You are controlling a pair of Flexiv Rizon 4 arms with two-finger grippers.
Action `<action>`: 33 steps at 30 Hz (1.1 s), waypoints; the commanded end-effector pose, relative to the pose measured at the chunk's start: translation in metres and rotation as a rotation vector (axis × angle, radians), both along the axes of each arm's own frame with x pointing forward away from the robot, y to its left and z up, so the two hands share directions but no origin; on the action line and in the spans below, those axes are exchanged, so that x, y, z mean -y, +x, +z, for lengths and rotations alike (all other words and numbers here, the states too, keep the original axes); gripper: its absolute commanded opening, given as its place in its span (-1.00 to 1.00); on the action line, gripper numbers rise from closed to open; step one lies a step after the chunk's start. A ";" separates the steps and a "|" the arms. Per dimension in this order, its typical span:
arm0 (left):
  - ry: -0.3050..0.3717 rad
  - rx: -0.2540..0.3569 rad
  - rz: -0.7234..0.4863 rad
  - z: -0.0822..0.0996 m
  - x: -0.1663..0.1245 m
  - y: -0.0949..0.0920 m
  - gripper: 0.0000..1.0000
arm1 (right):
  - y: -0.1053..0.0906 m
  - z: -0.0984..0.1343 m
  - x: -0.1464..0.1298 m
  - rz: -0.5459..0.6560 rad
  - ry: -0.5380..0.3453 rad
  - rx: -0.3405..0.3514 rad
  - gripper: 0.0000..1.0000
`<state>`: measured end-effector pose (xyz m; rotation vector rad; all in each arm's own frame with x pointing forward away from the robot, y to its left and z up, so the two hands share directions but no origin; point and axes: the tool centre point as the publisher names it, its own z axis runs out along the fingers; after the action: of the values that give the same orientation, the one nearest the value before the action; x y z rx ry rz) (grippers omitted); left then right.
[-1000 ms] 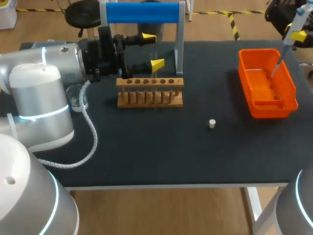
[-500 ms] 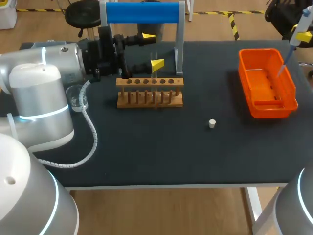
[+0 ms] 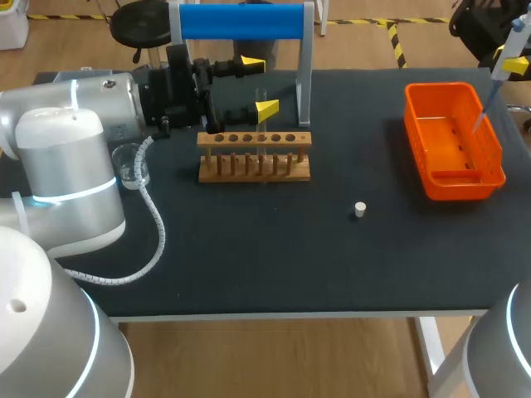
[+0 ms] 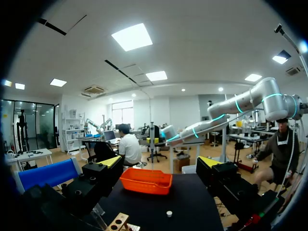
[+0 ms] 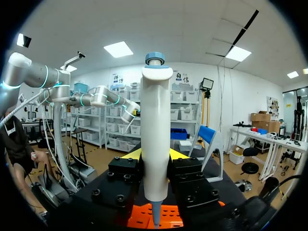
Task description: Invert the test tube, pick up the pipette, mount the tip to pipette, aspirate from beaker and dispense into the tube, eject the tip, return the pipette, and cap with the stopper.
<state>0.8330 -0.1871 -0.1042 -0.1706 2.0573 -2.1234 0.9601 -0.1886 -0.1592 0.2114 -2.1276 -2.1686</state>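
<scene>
Right gripper (image 5: pixel 155 155) is clamped on the pipette (image 5: pixel 155 120): both finger blocks press the white barrel from either side, nozzle pointing down. In the head view that nozzle hangs over the orange bin (image 3: pixel 465 187), toward its far right side and clear of its floor. I read this as the tip-eject step, not yet at its end. A tip still sits on the nozzle.

The right arm comes in at the far right corner, wrist high, with the pipette tilted so its point leans in over the bin.

Next call, as I judge it: eject the tip, then lift clear of the bin wall and carry the pipette across, likely to the blue-barred stand (image 3: pixel 241 21), without knocking anything.

On the other side, the left gripper (image 3: pixel 260 85) sits level above the wooden rack (image 3: pixel 254 157), fingers spread wide. The test tube (image 3: pixel 261 124) stands in a rack hole between them, apparently ungripped.

The stopper (image 3: pixel 359 209) lies alone on the table (image 3: pixel 249 257), well apart from the rack, not yet used.
</scene>
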 end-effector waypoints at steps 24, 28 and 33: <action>-0.001 0.001 0.001 0.000 0.000 -0.001 1.00 | 0.005 0.001 -0.011 0.003 -0.020 0.008 -1.00; -0.001 0.001 0.001 0.000 0.000 -0.001 1.00 | 0.005 0.001 -0.013 -0.002 -0.021 0.008 -1.00; -0.001 0.001 0.001 0.000 0.000 -0.001 1.00 | 0.005 0.001 -0.014 -0.007 -0.025 0.007 -1.00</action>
<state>0.8331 -0.1871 -0.1042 -0.1706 2.0574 -2.1233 0.9684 -0.1773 -0.1605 0.2187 -2.1453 -2.1504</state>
